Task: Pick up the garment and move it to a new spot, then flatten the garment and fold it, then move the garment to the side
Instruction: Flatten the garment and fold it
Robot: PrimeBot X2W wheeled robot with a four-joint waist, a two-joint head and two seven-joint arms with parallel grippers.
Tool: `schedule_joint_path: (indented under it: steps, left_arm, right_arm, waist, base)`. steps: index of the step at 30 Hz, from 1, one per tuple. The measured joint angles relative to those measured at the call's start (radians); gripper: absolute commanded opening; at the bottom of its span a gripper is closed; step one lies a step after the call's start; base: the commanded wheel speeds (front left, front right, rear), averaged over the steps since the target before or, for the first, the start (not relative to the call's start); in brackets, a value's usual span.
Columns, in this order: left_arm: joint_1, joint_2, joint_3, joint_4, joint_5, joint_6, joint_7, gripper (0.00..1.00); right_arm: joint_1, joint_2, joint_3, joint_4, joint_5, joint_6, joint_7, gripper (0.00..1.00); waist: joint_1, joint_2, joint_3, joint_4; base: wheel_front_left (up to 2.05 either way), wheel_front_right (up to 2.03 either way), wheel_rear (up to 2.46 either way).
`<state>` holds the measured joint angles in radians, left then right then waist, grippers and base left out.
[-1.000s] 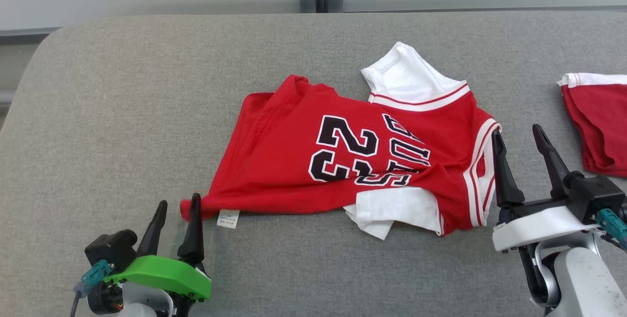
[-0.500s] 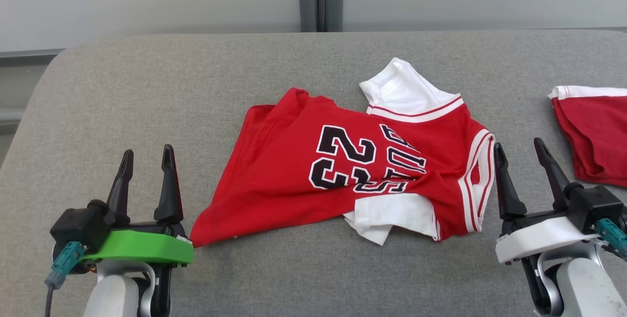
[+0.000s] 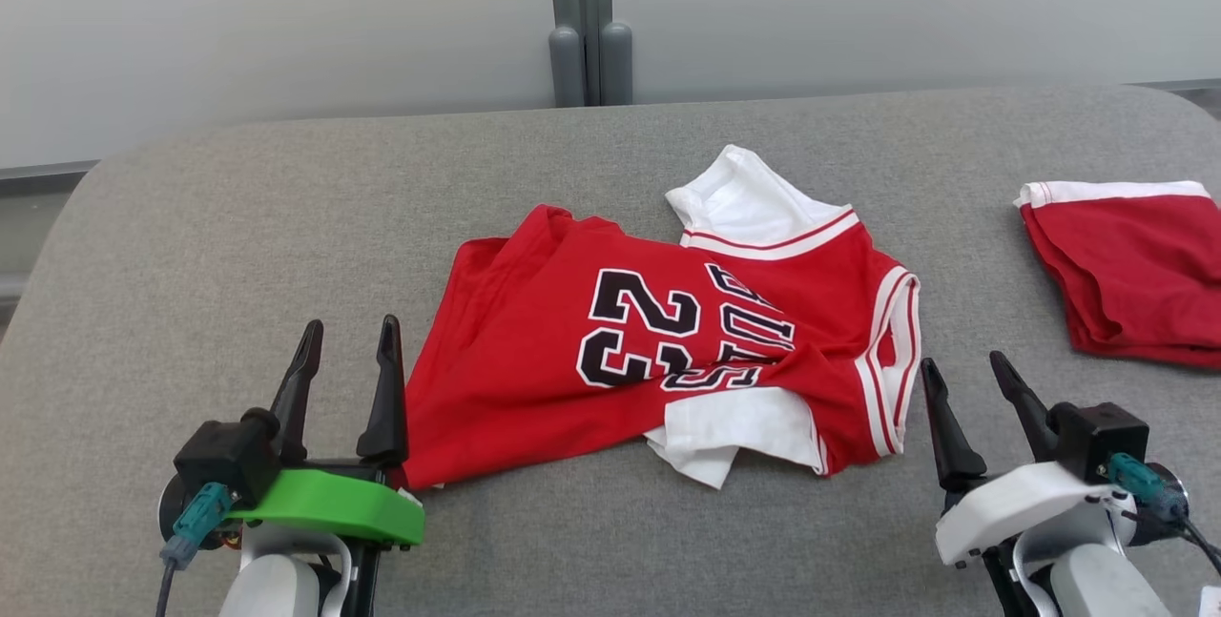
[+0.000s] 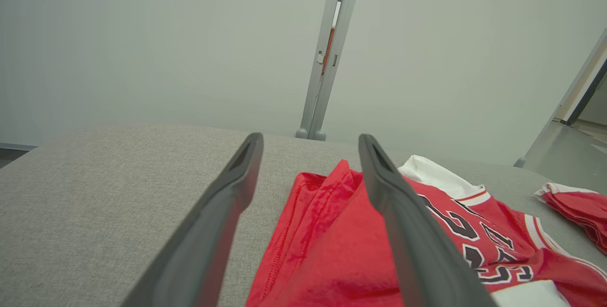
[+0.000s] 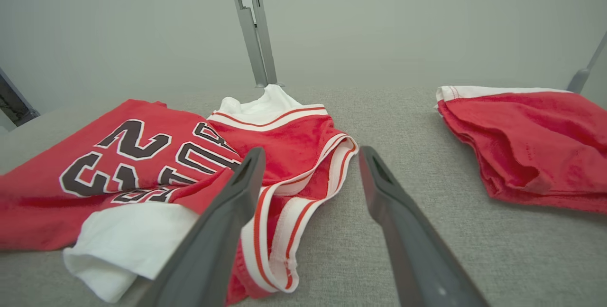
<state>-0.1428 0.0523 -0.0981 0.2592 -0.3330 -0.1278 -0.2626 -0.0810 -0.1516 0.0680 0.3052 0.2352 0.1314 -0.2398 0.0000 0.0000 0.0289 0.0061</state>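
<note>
The red jersey (image 3: 610, 350) bears "23" (its lettering too crumpled to read).

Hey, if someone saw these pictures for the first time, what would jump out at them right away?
The crumpled red jersey with a black 23, lying mid-way across the grey padded table, grabs the eye first. A second red garment with white trim lies at the far right. The green-mounted left tool and white-mounted right tool stand open beside the jersey's near corners, holding nothing.

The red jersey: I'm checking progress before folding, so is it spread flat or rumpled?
Rumpled. The red jersey lies creased on the grey table, its lettering buckled and white fabric bunched under its near edge.
</note>
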Motion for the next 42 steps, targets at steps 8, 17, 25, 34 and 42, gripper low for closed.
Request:
schedule_joint_path:
  steps: [8,17,25,34,42]
  left_arm:
    - [-0.002,0.0,-0.01,-0.009,-0.009,-0.001,0.0,1.0]
    - [-0.043,-0.001,-0.048,-0.016,-0.019,-0.001,0.0,1.0]
    - [-0.063,-0.002,-0.063,-0.02,-0.025,-0.001,0.0,1.0]
    - [-0.08,-0.002,-0.069,-0.033,-0.027,-0.001,0.0,1.0]
    - [-0.103,-0.001,-0.08,-0.07,-0.028,-0.001,0.0,1.0]
  right_arm:
    - [-0.163,-0.016,0.002,0.064,0.156,0.0,0.271,1.0]
    - [-0.392,-0.038,-0.096,0.297,0.144,0.0,0.572,1.0]
    - [-0.475,-0.011,-0.174,0.442,0.073,0.0,0.619,1.0]
    - [-0.537,0.0,-0.187,0.496,0.002,-0.001,0.586,0.0]
    - [-0.669,-0.056,-0.218,0.459,-0.101,0.0,0.459,0.0]
  waist:
    - [0.0,0.0,0.025,0.004]
    - [0.0,0.0,0.085,0.04]
    - [0.0,0.0,0.133,0.092]
    - [0.0,0.0,0.176,0.12]
    - [0.0,0.0,0.232,0.135]
  base:
    - [0.0,0.0,0.0]
    - [0.0,0.0,0.0]
    - [0.0,0.0,0.0]
    - [0.0,0.0,0.0]
    - [0.0,0.0,0.0]
